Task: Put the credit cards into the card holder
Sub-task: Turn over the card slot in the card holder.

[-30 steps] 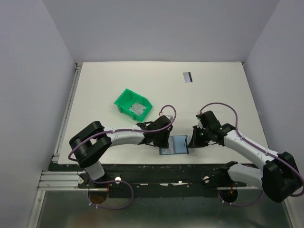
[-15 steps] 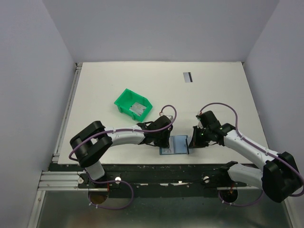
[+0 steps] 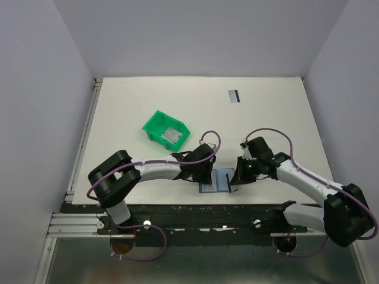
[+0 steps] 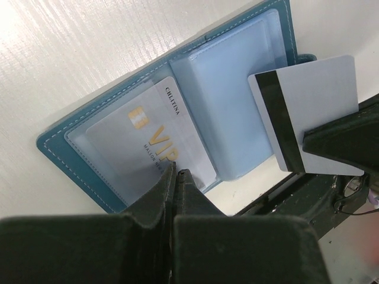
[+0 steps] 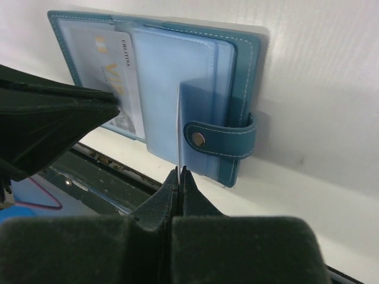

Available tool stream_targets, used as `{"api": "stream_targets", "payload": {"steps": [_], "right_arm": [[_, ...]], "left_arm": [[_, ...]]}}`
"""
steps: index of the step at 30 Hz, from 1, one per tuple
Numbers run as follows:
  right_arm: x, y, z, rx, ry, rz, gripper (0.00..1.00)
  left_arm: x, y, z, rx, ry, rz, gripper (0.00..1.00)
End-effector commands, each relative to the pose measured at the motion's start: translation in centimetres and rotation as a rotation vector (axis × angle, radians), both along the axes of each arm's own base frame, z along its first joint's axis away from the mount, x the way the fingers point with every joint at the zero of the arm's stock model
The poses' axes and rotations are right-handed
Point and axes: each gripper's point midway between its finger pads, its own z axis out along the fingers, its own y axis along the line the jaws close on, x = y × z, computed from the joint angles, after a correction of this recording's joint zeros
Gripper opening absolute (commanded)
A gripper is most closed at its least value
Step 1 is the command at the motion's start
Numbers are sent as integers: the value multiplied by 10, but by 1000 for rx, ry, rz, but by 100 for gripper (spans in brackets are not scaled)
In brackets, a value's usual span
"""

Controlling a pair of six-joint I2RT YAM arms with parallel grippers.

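The card holder [image 3: 218, 179] lies open at the table's near edge, light blue sleeves up, also in the left wrist view [image 4: 237, 89] and the right wrist view [image 5: 177, 65]. A silvery VIP card [image 4: 148, 145] sits in its left sleeve. My left gripper [image 4: 176, 171] is shut, its tips resting on that sleeve. My right gripper [image 5: 179, 171] is shut on a credit card [image 4: 308, 112] with a dark stripe, held on edge [image 5: 179, 127] over the holder's right half beside the stud strap [image 5: 198, 139]. Another credit card [image 3: 234, 96] lies far back on the table.
A green plastic bin [image 3: 155, 127] stands left of centre with a grey card [image 3: 173, 135] inside. The table's dark front rail [image 5: 106, 171] runs right below the holder. The two grippers [image 3: 205, 177] [image 3: 233, 179] are close together over the holder.
My right gripper has moved a little left with its card, which now stands over the holder's right half. The left gripper has stayed put on the holder.
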Motion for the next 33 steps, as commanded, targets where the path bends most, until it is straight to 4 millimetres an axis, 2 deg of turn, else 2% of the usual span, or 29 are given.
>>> {"api": "stream_targets", "payload": {"steps": [1, 6, 8, 17, 21, 25, 28, 33], "right_arm": [[-1, 12, 2, 72, 17, 26, 0], [0, 12, -2, 67, 32, 19, 0], [1, 7, -3, 34, 29, -4, 0], [2, -48, -5, -265, 16, -156, 0], [6, -71, 2, -386, -6, -217, 0], [13, -85, 18, -457, -50, -252, 0], [18, -78, 22, -425, -64, -229, 0], [16, -48, 13, -271, -45, -158, 0]], "left_arm": [[-8, 13, -22, 80, 41, -10, 0], [-10, 14, -22, 81, 41, -12, 0], [-9, 14, -23, 82, 44, -8, 0], [-11, 17, -24, 88, 50, -5, 0], [-12, 18, -23, 90, 46, -8, 0], [-12, 17, -23, 89, 46, -10, 0], [-11, 17, -24, 90, 50, -10, 0], [-11, 17, -24, 90, 47, -10, 0]]}}
